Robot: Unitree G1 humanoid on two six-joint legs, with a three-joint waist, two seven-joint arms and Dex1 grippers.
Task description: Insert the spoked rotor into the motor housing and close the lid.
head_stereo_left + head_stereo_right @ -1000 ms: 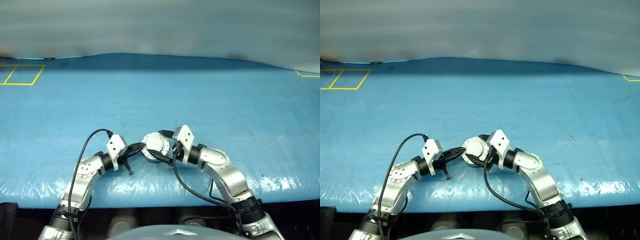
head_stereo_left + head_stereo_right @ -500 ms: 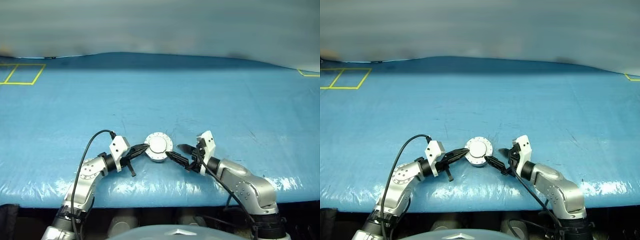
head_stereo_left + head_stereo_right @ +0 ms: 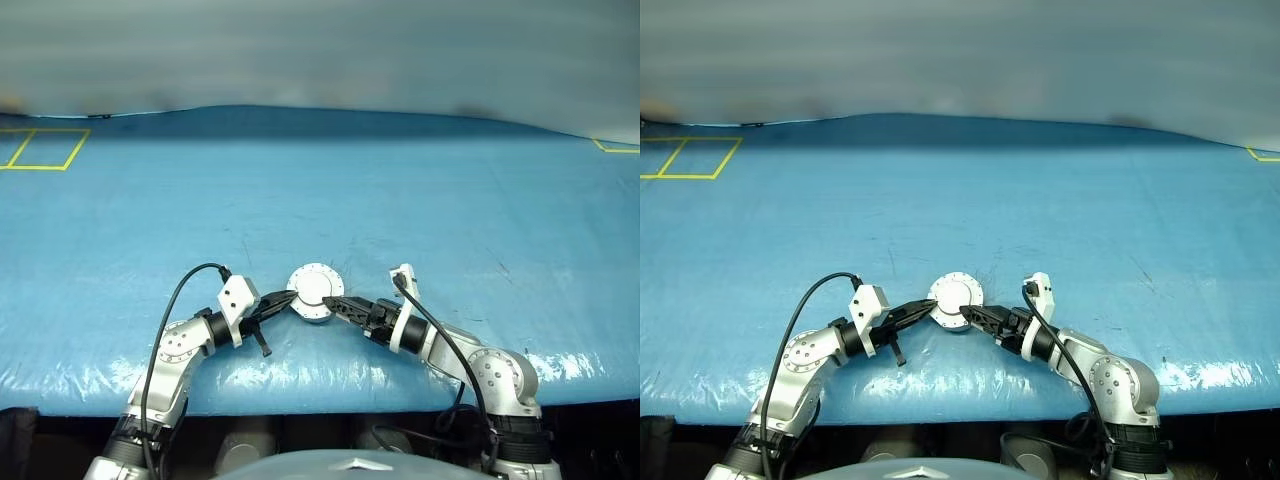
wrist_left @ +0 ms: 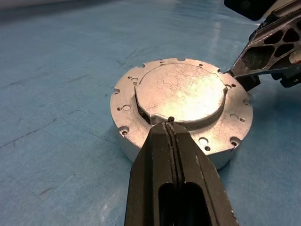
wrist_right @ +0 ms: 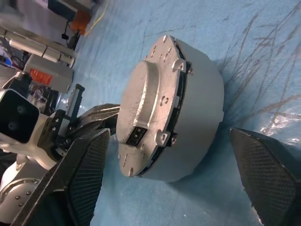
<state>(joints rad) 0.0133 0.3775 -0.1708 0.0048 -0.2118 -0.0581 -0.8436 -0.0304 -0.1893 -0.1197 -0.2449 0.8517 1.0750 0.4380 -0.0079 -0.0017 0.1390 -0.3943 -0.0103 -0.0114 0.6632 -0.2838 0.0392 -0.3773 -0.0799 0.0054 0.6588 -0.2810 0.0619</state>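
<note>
No writing, brand, number or label can be read on anything here. The round silver metal motor housing with its plain silver lid (image 4: 181, 94) bears scratches and small holes but no lettering, and an orange-red sticker on a grey-white box beyond the table is too small and blurred to make out. On the blue-covered bench (image 3: 420, 200) the only marks are yellow taped outlines (image 3: 40, 148) near its far corners, and they form no characters.

Scratched silver lid (image 4: 181, 94) on silver motor housing (image 5: 200, 101), over a blue table cover (image 3: 450, 200) with yellow lines (image 3: 40, 148).
</note>
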